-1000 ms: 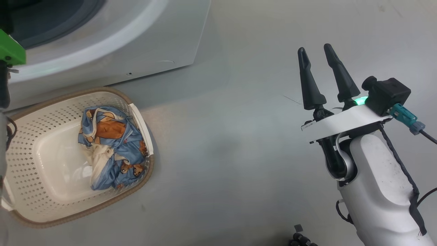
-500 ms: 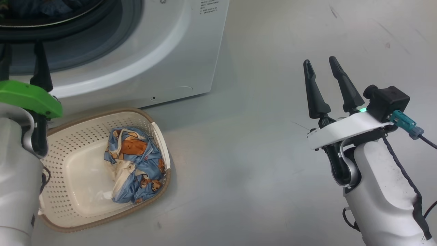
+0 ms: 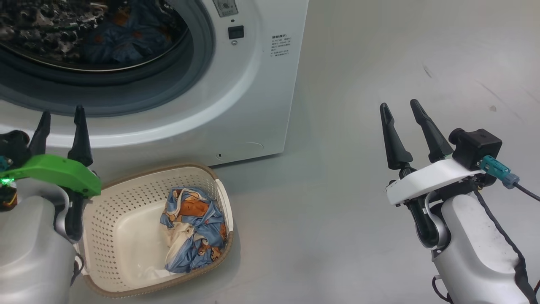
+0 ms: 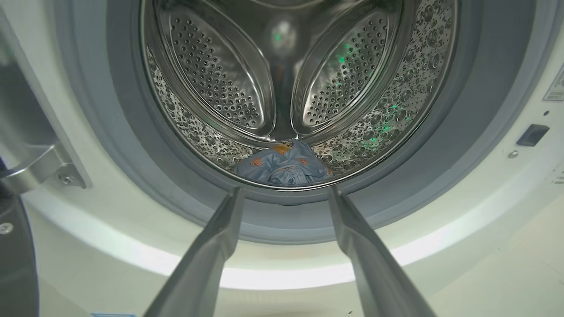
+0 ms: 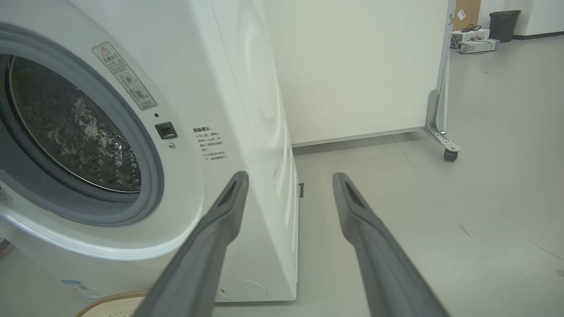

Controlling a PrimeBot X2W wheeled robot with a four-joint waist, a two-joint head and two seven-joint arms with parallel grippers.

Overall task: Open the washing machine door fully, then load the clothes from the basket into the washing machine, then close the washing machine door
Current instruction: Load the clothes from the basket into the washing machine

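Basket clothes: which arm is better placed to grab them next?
Likely left. The left gripper is open next to the basket holding the clothes; the right gripper, also open, is far off over the floor.

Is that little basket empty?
No. The cream perforated plastic basket holds crumpled blue cartoon-print clothes against one end.

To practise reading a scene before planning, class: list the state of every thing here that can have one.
washing machine door, open, swung aside.
washing machine, drum exposed, one blue piece inside.
clothes, crumpled bundle lying in the basket.
basket, upright on the floor, not yet emptied.
left end effector, open, empty, facing the drum.
right end effector, open, empty, over the floor.
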